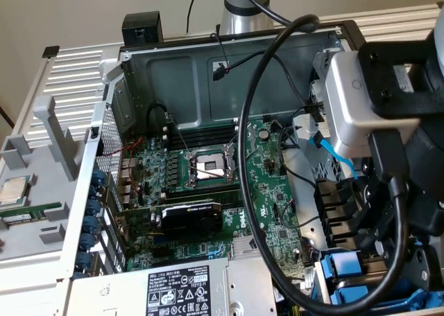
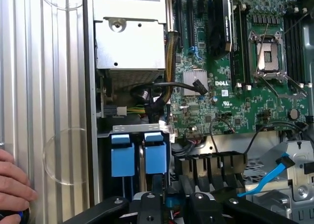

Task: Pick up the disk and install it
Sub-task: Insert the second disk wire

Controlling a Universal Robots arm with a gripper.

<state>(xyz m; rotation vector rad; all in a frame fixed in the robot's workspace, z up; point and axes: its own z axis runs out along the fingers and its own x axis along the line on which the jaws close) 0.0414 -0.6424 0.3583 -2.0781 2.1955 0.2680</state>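
Gripper (image 2: 167,204) is seen low over blue drive bay tabs (image 2: 145,153) in open computer case (image 1: 208,59); finger state cannot be told. Hand (image 2: 12,182) rests nearby.

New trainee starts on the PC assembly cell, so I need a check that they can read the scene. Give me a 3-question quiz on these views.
1. True or false: the processor socket on the green board has a chip seated in it.
2. What colour is the flat cable lying near the drive bays? A) red B) blue C) yellow
3. In the wrist view, what rests on the ribbed metal surface beside the computer case?

Key
1. False: the socket is open and bare.
2. B
3. A person's hand.
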